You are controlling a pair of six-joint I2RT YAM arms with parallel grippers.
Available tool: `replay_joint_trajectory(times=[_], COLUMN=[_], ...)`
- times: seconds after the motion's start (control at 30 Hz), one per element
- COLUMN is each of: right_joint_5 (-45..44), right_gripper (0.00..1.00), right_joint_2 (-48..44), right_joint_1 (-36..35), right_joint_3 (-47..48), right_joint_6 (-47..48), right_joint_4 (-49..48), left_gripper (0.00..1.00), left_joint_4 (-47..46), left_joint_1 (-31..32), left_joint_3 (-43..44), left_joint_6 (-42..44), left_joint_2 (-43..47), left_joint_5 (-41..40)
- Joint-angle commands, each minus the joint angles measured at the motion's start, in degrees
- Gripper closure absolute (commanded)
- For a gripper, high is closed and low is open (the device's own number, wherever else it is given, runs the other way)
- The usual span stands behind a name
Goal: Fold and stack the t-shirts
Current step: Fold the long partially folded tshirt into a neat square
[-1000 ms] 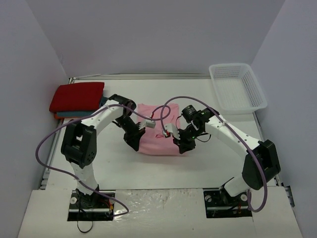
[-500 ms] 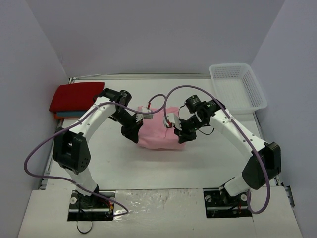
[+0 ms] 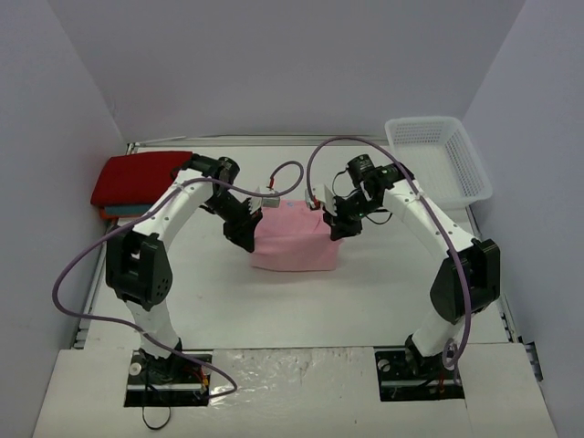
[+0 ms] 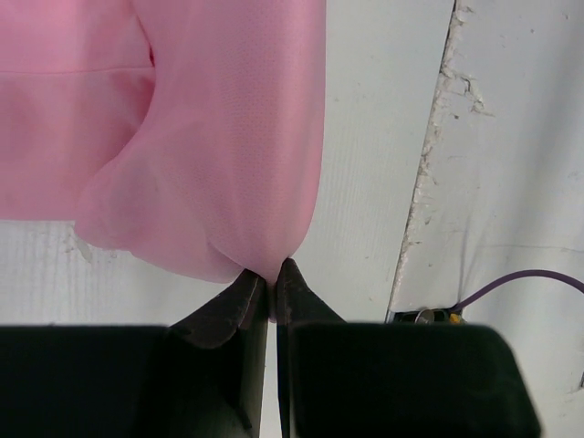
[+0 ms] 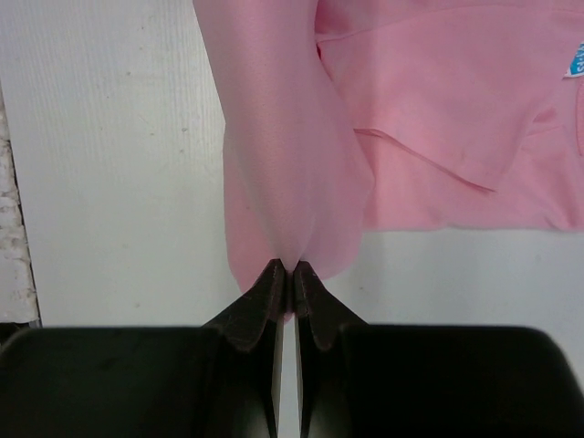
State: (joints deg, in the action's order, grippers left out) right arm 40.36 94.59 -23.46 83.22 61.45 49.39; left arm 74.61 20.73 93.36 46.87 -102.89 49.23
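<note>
Jaws pinch pink t-shirt [image 3: 294, 245] over white table [image 3: 383, 285]; lilac walls [image 3: 274, 73].

Bright, even diffuse light from above, no glare. Only soft faint shadows on table [image 3: 383, 283] around pink t-shirt [image 3: 297, 248]. Top view sharp. Wrist views: cloth crisp, fingers [image 4: 224, 310] crushed near-black

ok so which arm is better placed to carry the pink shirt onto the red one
Left, probably. The left gripper and right gripper are each shut on the pink shirt, but the left one is on the side nearer the red shirt at the far left; the right is nearer the basket.
</note>
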Motion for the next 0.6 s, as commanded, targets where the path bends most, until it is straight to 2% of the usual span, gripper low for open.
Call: replay_joint_trajectory(times=[0.0,0.57], right_joint_5=[0.77,2.0], right_gripper=[1.0,1.0], right_joint_2=[2.52,19.74], right_joint_1=[0.7,5.09], right_joint_3=[3.44,17.93], right_joint_6=[1.22,1.57], right_joint_4=[0.98,-1.49], left_gripper=[0.97,0.98], left_joint_4=[2.82,11.34], left_joint_1=[-1.48,-5.35], left_joint_3=[3.84,22.98], left_joint_6=[1.11,6.39], left_joint_2=[-1.43,-18.74], left_joint_5=[0.34,1.22])
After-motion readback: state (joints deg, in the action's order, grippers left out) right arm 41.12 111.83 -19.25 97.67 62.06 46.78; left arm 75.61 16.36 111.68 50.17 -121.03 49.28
